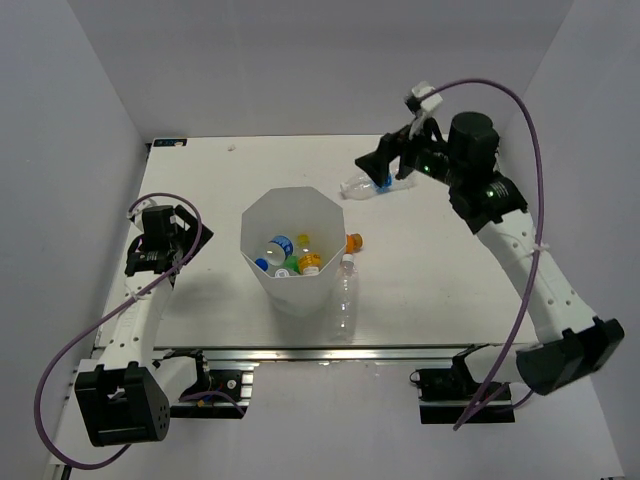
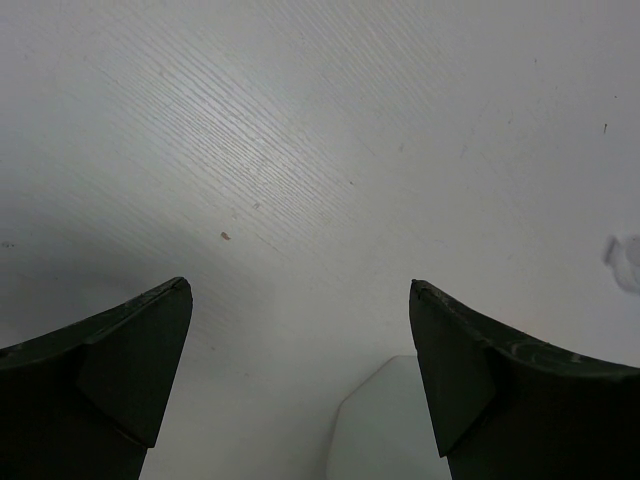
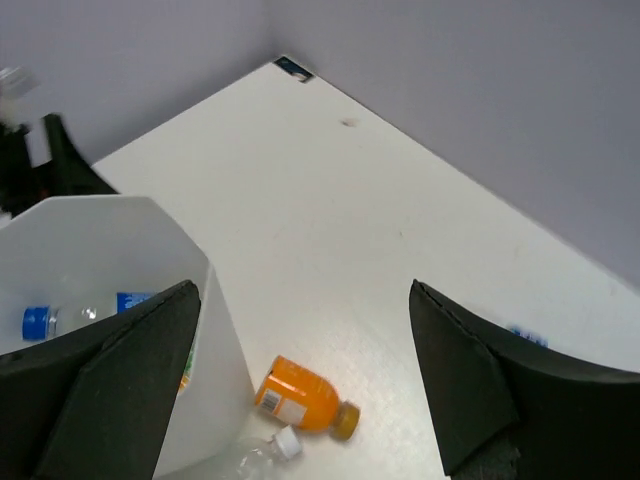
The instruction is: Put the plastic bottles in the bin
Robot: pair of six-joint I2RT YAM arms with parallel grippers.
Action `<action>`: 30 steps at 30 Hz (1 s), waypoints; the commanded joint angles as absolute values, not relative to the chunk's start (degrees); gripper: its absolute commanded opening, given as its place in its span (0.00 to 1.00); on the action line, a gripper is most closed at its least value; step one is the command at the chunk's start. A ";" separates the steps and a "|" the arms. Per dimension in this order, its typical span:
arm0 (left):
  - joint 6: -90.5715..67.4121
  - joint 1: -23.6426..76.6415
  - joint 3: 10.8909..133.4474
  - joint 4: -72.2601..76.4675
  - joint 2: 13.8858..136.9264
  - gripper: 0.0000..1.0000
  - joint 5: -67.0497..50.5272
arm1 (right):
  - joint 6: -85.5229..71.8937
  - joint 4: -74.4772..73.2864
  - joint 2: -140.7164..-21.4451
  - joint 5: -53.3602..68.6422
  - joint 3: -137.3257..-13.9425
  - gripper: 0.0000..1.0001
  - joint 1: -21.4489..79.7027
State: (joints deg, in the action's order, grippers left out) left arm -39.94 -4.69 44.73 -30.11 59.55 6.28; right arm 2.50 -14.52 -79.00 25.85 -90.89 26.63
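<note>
The white octagonal bin [image 1: 293, 292] stands at the table's middle and holds several bottles [image 1: 288, 256] with blue, green and orange parts. An orange bottle [image 1: 353, 241] lies against the bin's right side. A clear bottle with a white cap [image 1: 346, 297] lies in front of it. A clear bottle with a blue label [image 1: 362, 186] lies at the back, far below my right gripper [image 1: 377, 165], which is open and empty. The right wrist view shows the bin [image 3: 215, 330], the orange bottle [image 3: 300, 400] and the white cap [image 3: 287, 443] between the open gripper [image 3: 300, 330]. My left gripper [image 1: 172, 228] is open and empty, left of the bin.
Grey walls enclose the white table [image 1: 440, 270] at the back and sides. The left wrist view shows bare tabletop [image 2: 300, 150] between the open gripper [image 2: 300, 300], with a pale corner of the bin [image 2: 385, 425] at the bottom.
</note>
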 commanded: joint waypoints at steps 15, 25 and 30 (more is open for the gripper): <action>-40.52 -4.75 44.91 -28.12 59.24 0.98 1.14 | -30.14 -3.35 -73.63 11.25 -44.03 0.89 36.29; -40.52 -4.75 45.09 -29.97 57.22 0.98 4.22 | -40.25 -4.48 -91.58 0.71 -45.44 0.79 40.96; -40.43 -4.75 45.70 -30.67 56.95 0.98 5.27 | -36.15 -9.64 -79.59 -8.33 -48.76 0.34 39.73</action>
